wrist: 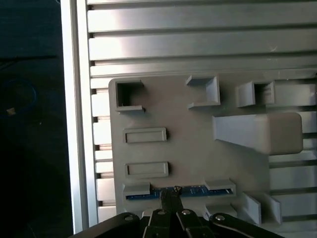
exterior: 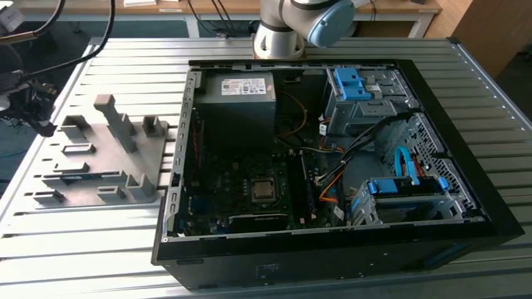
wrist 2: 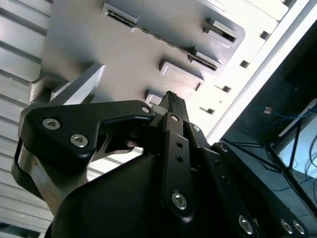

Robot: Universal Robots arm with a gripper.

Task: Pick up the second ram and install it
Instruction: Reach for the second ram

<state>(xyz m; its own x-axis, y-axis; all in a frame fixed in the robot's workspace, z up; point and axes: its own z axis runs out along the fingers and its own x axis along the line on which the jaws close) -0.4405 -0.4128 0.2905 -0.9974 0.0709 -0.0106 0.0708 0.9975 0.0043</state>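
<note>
Ribbed aluminium table (exterior: 75, 249) carries an open black computer case (exterior: 332, 256), with a grey fixture plate (exterior: 104, 159) at nine o'clock of it in the exterior view. The second ram (wrist: 198, 191), a thin blue-green strip, stands on edge in a slot between two low blocks, toward the plate's eight o'clock side in that view. The gripper (wrist: 171, 196) hangs over the stick's middle, its fingers drawn narrowly together.
</note>
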